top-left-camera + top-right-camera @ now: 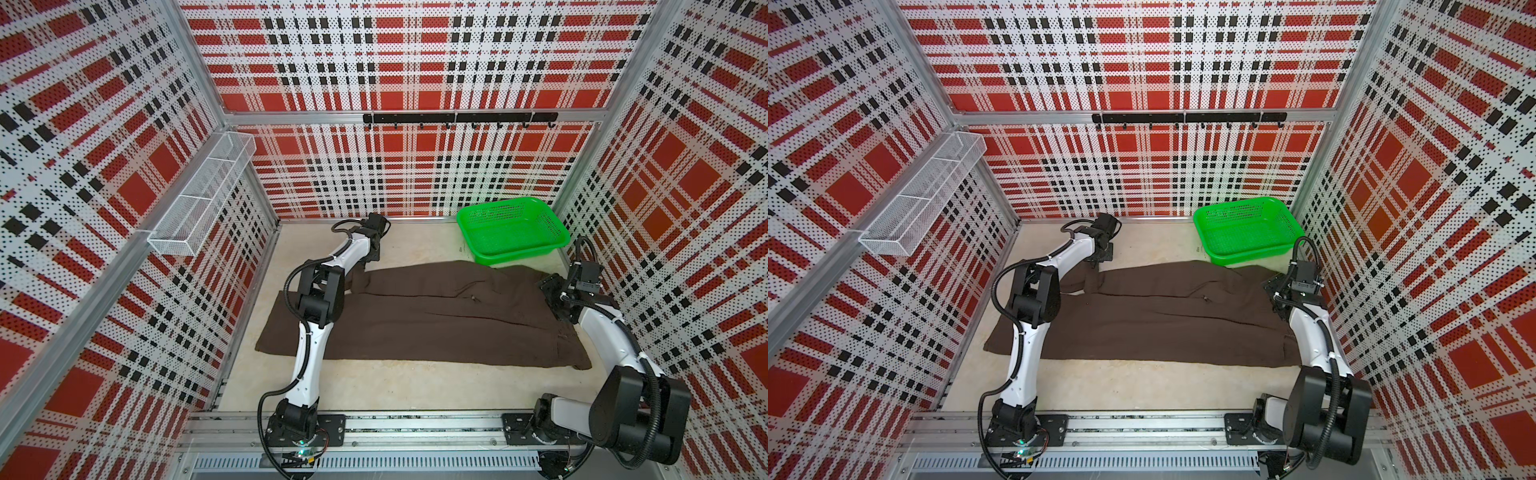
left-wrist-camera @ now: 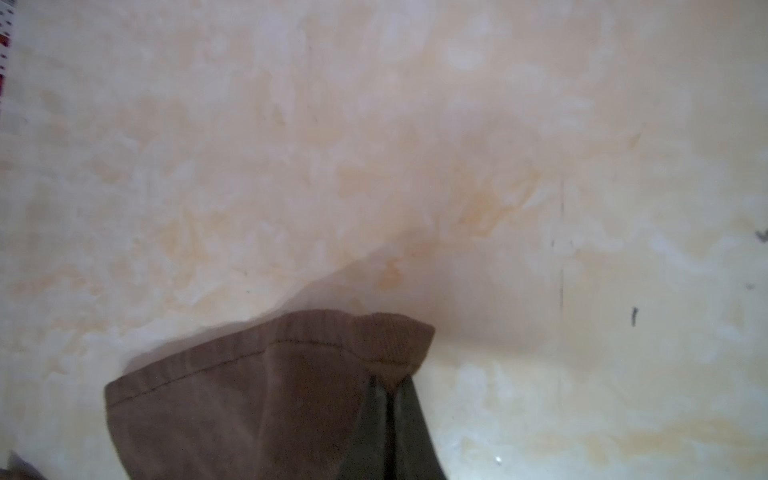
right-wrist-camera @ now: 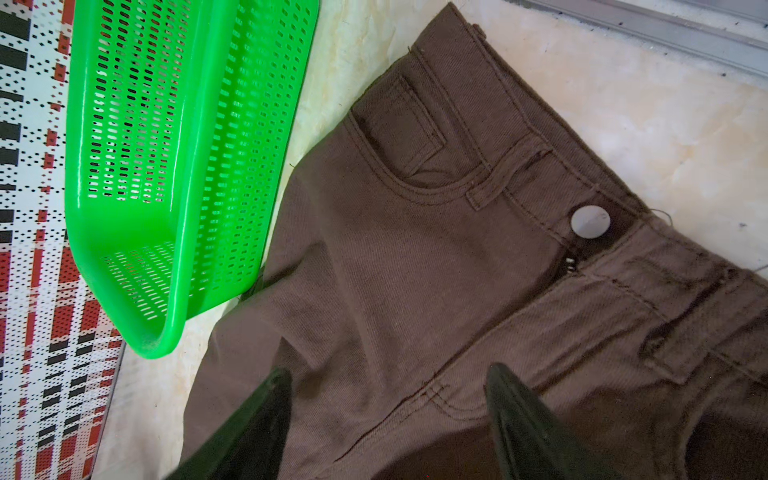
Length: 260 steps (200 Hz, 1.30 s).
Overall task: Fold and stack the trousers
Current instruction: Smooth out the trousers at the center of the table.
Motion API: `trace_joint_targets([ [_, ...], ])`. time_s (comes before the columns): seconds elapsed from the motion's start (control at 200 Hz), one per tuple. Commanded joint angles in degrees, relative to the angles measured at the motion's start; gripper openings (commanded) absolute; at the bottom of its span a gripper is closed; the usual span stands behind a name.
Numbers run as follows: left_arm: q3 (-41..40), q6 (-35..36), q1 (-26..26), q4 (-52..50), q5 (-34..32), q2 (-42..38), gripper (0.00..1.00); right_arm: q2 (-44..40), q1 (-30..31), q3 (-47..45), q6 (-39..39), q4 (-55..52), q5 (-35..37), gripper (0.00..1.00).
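The dark brown trousers [image 1: 436,320] [image 1: 1163,316] lie spread flat across the table, waistband to the right and leg ends to the left. My left gripper [image 1: 365,266] [image 1: 1097,261] is at the far leg's end. In the left wrist view it [image 2: 388,386] is shut on a corner of the trouser hem [image 2: 257,374], which is lifted slightly off the table. My right gripper [image 1: 549,286] [image 1: 1271,286] hovers over the waistband end. In the right wrist view it [image 3: 390,372] is open above the fly seam of the trousers [image 3: 415,270], near the pale button [image 3: 590,222].
A green perforated basket [image 1: 519,254] [image 1: 1246,254] [image 3: 178,249] stands at the back right, its front edge touching the trousers. A white wire shelf [image 1: 199,195] hangs on the left wall and a black hook rail [image 1: 457,118] on the back wall. Patterned walls close in three sides.
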Motion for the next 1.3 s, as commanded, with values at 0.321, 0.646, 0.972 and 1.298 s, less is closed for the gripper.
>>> trace_joint_targets([
  [0.321,-25.89,-9.22,9.71,23.57,7.43,-35.55,0.0,5.7,0.23,-0.67,-0.62,2.1,-1.75,0.7],
  [0.646,-45.02,-15.06,18.06,33.1,16.6,-48.16,0.0,8.63,0.22,-7.19,-2.15,2.47,-1.2,0.52],
  [0.972,-57.26,-15.31,27.93,33.42,19.09,-53.6,0.0,8.01,0.07,-13.81,-0.59,3.32,2.23,0.44],
  [1.298,-58.03,-12.65,31.24,30.1,19.66,-53.54,0.44,0.78,-0.6,-9.28,-0.92,-1.42,4.68,0.59],
])
